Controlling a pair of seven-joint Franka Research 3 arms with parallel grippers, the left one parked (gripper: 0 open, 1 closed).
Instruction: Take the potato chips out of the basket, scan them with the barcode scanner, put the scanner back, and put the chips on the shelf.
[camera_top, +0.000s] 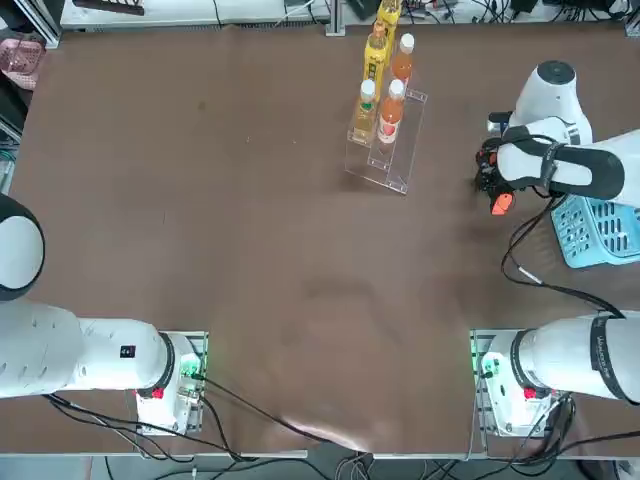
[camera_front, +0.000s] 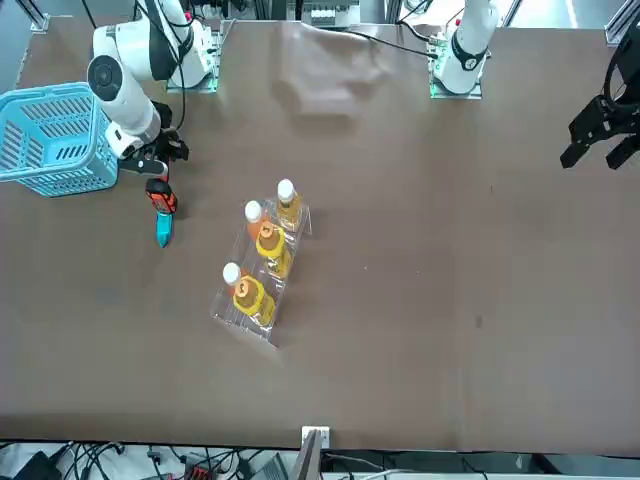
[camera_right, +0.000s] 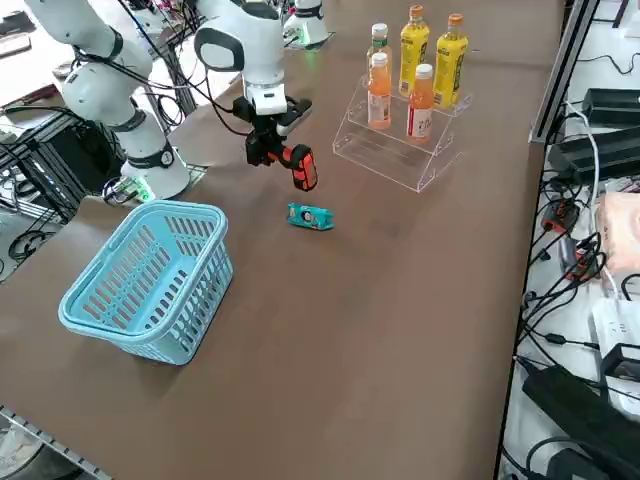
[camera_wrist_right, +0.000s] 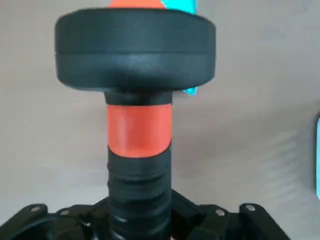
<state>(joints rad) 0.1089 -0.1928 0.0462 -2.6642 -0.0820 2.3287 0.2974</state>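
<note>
Seen from the right side, at far left a light blue lattice basket (camera_right: 150, 275) standing upright on the brown table (camera_right: 380, 330), nothing visible inside it. Next along, the right gripper (camera_right: 268, 142) held above the table, pointing down, clamped tight around the black handle of the barcode scanner (camera_right: 296, 165); scanner head with its orange-red accents angled down toward the table, clear of the surface. Just below and beside the scanner head, the teal-blue potato chips packet (camera_right: 310, 217) lying flat on the table, outside the basket, apart from the scanner, between basket and shelf. Further right, the clear acrylic two-tier shelf (camera_right: 390, 150) carrying orange and yellow drink bottles (camera_right: 420, 100), all upright, well apart from the packet. From the wrist camera, scanner handle (camera_wrist_right: 137, 145) rising between the closed fingers, black with an orange-red band, a sliver of teal packet (camera_wrist_right: 185, 6) showing past the scanner's broad black head. From overhead, gripper (camera_top: 492, 170) and scanner (camera_top: 500, 203) just beside the basket (camera_top: 600, 232), packet hidden under the arm.
</note>
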